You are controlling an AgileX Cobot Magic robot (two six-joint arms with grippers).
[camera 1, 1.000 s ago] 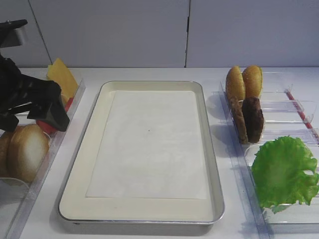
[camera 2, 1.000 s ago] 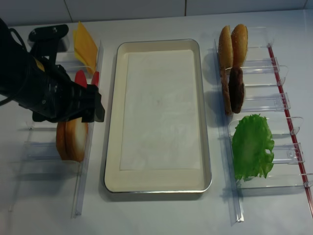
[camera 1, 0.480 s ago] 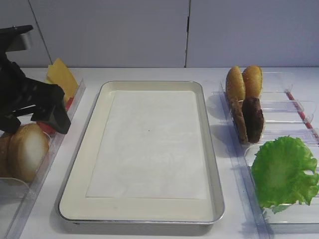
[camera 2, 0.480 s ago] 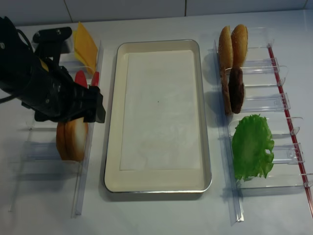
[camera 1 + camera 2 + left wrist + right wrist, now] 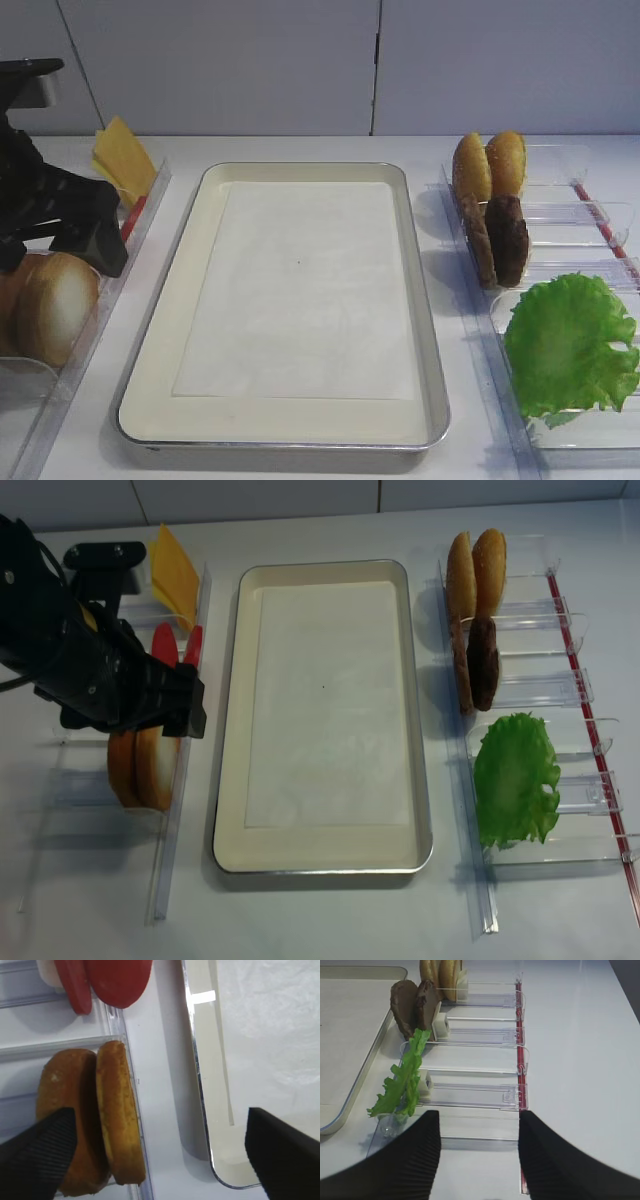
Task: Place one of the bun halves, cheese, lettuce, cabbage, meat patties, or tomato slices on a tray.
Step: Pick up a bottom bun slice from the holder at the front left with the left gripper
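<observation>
Two bun halves (image 5: 140,770) stand on edge in the left bin, pale cut face showing (image 5: 55,305). My left gripper (image 5: 160,1160) hangs open above them; one finger is over the buns (image 5: 117,1120), the other over the bin's edge. In the overhead view the gripper (image 5: 130,715) hides the buns' tops. Tomato slices (image 5: 117,980) and cheese (image 5: 175,575) sit further back in that bin. The tray (image 5: 228,680) holds only white paper. Meat patties (image 5: 505,240) and lettuce (image 5: 570,345) are in the right bins. My right gripper (image 5: 480,1160) is open and holds nothing. Cabbage is out of view.
Two glossy domed buns (image 5: 490,165) stand behind the patties. Clear plastic bins (image 5: 480,1035) with dividers and a red strip (image 5: 520,1060) run along the right side. The left bin's wall (image 5: 132,1110) lies close to the tray rim (image 5: 200,1060).
My left gripper has shifted a little to the left and settled more squarely over the bun halves, its jaws still open. Nothing else has moved.
</observation>
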